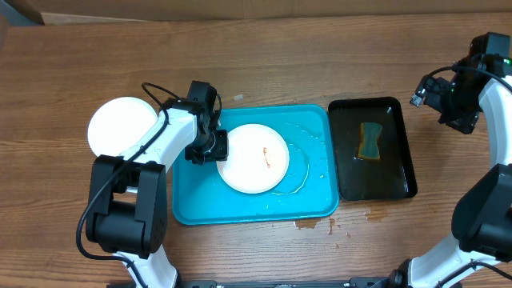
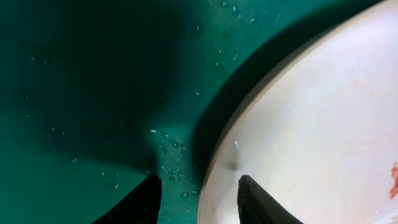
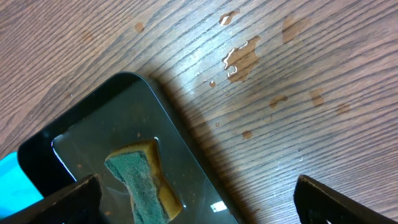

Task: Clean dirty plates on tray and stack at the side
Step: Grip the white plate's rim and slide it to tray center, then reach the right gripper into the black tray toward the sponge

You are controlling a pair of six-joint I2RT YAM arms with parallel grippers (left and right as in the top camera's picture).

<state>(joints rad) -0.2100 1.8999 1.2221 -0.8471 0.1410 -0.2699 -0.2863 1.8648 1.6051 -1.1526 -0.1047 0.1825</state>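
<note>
Black tray (water-filled), 1 sponge inside, wooden table

We see a robotics lab bench set up for dishwashing: a white-and-black left robot arm and right robot arm flank a brown wood-grain counter bearing a turquoise rectangular plastic tray and a glossy black tray with a green-yellow sponge.

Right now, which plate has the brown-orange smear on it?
The plate in the turquoise tray, its rim between the fingers of the left gripper. The other plate, on the wood left of the tray, looks clean white.
</note>
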